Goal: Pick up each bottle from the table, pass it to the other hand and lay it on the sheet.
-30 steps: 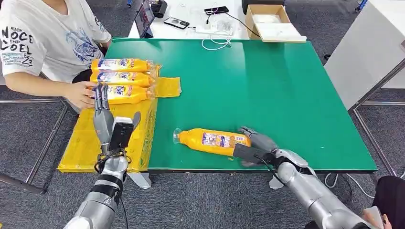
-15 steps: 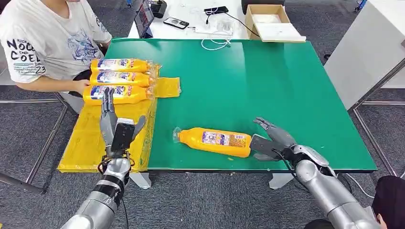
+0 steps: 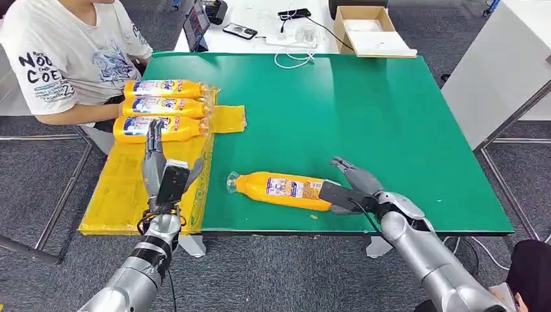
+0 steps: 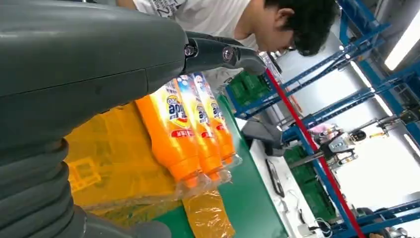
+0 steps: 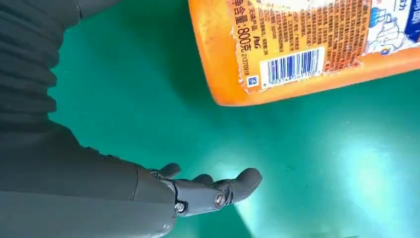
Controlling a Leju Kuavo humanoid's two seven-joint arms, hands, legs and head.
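The green table [image 3: 390,117] carries four orange bottles [image 3: 279,190] and a yellow sheet [image 3: 123,188].

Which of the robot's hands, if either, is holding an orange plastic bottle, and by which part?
Neither. The right hand is open at the base of the orange plastic bottle lying on the green table, not gripping it. The left hand is open above the yellow sheet.

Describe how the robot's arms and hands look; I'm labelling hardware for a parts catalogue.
Both arms are silver metal with ringed segments and thin black cables looping at the wrists. The left hand has dark grey fingers and a black box on its back. The right hand is dark grey too, with a ribbed grey wrist cover.
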